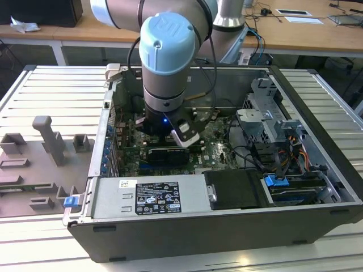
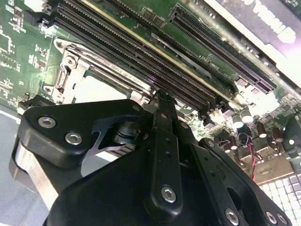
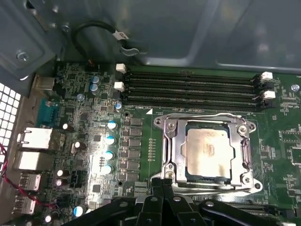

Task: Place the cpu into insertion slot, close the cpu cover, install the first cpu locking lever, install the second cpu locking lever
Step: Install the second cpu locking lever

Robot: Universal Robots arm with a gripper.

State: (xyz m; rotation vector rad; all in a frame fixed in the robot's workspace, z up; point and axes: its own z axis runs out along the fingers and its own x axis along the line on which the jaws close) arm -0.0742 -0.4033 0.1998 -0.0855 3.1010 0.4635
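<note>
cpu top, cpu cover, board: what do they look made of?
cpu: top looks like dull brushed metal, pale grey with a warm sheen; likely a plated lid.
cpu cover: thin bright silvery sheet metal, strong glints, stamped edges.
Board: green lacquered laminate, glossy, probably fibreglass.
The tool hovers at the cover's edge, links matt black.
</note>
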